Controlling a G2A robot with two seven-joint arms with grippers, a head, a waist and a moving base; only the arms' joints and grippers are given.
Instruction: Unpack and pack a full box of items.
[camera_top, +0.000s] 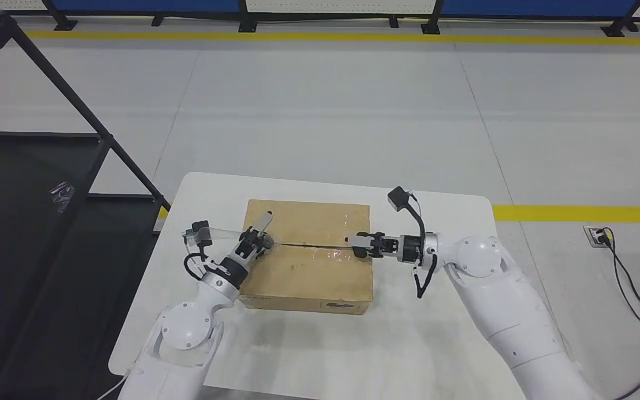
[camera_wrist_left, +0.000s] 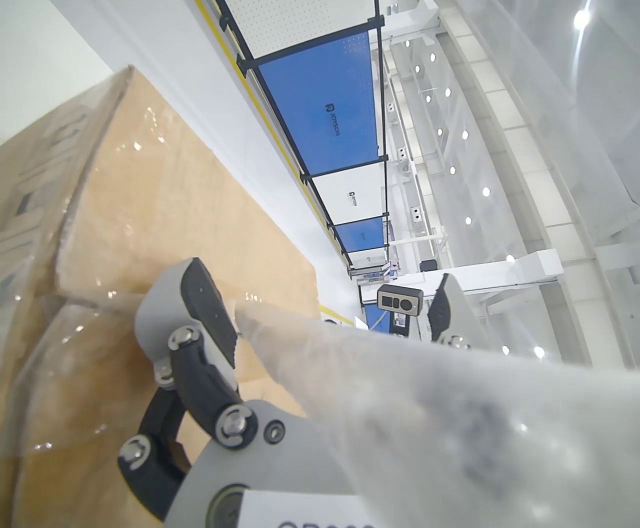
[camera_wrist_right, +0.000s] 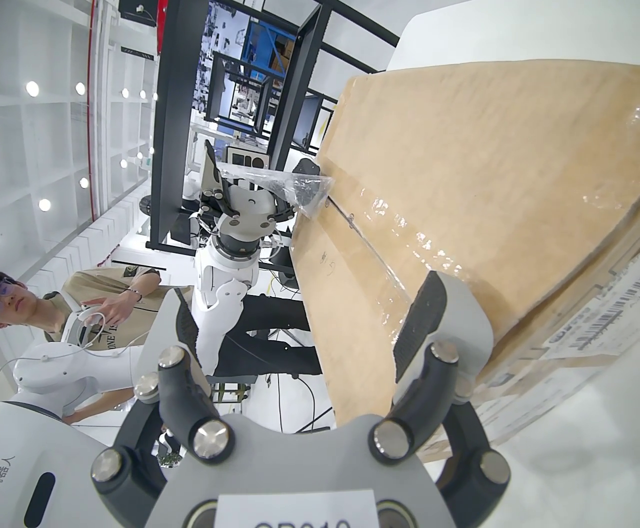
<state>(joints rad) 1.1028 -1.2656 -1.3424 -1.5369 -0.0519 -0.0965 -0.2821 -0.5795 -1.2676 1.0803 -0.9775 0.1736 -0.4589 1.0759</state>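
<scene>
Box (camera_top: 310, 262) closed, flat; long axis seemingly left-right.

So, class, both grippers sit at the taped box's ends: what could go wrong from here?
1. The loose clear tape strip lies across the open left gripper; it may cling to the fingers and spoil later grasps.
2. More tape glints along the box seam by the open right gripper, so prying the flaps might drag the box.
</scene>
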